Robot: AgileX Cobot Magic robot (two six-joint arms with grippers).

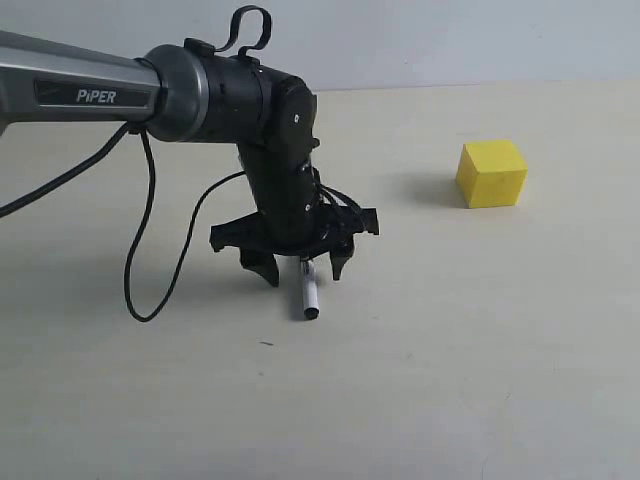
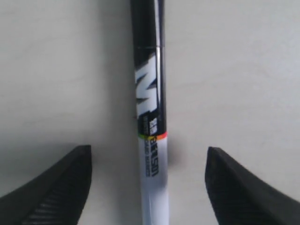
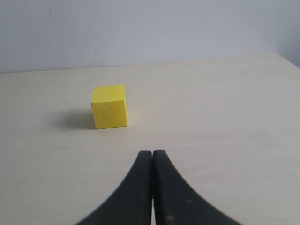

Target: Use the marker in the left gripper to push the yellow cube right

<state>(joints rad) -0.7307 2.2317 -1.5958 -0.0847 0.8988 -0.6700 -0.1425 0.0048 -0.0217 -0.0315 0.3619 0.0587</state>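
The marker [image 1: 309, 293] lies flat on the table, white barrel and black end toward the front. My left gripper [image 1: 303, 270] hangs low over it, open, one finger on each side and neither touching; the left wrist view shows the marker [image 2: 151, 117] running between the spread fingertips [image 2: 65, 187]. The yellow cube [image 1: 492, 173] stands well to the right and farther back, apart from both. The right wrist view shows the yellow cube [image 3: 109, 106] beyond my right gripper [image 3: 152, 154], which is shut with nothing in it.
A black cable [image 1: 150, 250] loops down from the left arm [image 1: 90, 95] to the table on the left. The pale tabletop [image 1: 450, 350] stretches between marker and cube, with a grey wall behind.
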